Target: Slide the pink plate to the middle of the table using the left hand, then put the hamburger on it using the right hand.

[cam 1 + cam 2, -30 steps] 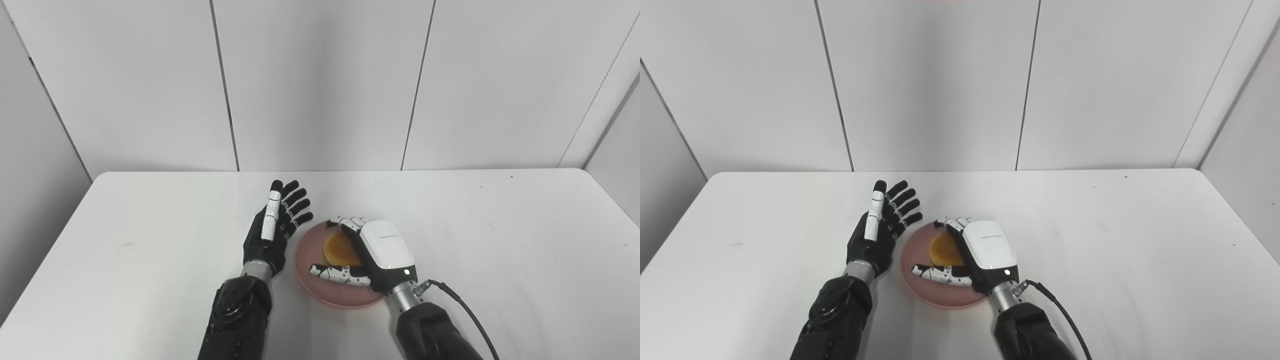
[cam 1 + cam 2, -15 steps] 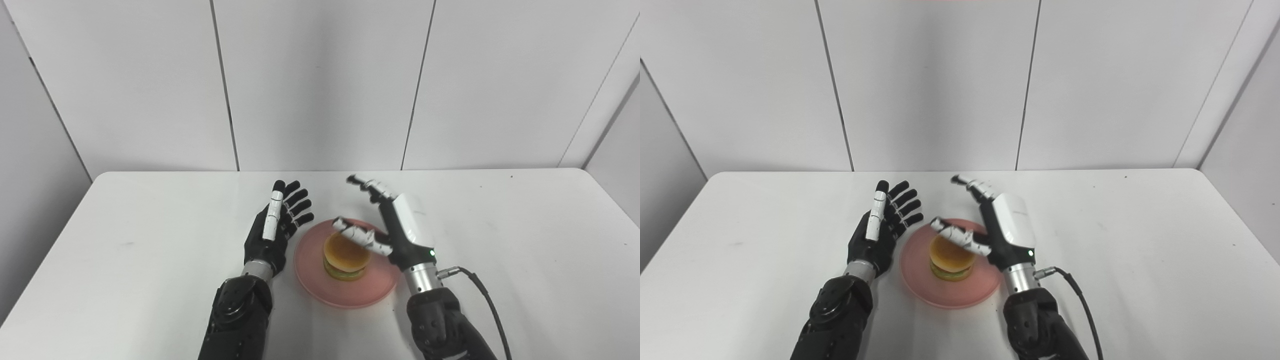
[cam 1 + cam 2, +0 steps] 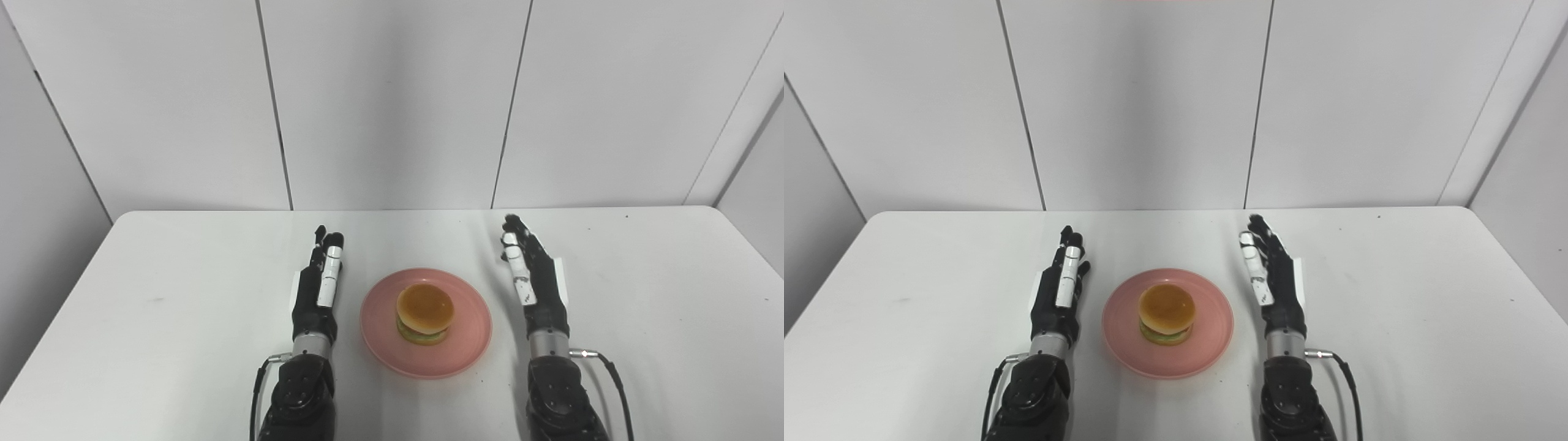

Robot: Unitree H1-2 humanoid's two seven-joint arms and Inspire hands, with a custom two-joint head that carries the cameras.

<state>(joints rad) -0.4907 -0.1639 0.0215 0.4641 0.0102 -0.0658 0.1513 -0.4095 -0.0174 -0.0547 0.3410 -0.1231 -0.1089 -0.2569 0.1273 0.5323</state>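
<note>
The pink plate (image 3: 463, 343) lies flat near the middle of the white table, toward the front. The hamburger (image 3: 425, 312) stands upright on it, golden bun on top with a green layer under it. My left hand (image 3: 318, 286) is edge-on just left of the plate, open, fingers straight and pointing away, holding nothing. To the plate's right stands my right hand (image 3: 536, 283), also open and edge-on, clear of the plate and the hamburger. The same layout shows in the right eye view: plate (image 3: 1206, 349), hamburger (image 3: 1166, 312), left hand (image 3: 1059, 293), right hand (image 3: 1274, 283).
The white table (image 3: 153, 294) runs back to a grey panelled wall (image 3: 392, 104). A thin black cable (image 3: 609, 370) trails from my right wrist. Nothing else lies on the table.
My right hand let go of the hamburger, leaving it on the plate, then opened and swung out to the plate's right. My left hand turned edge-on and drew back slightly.
</note>
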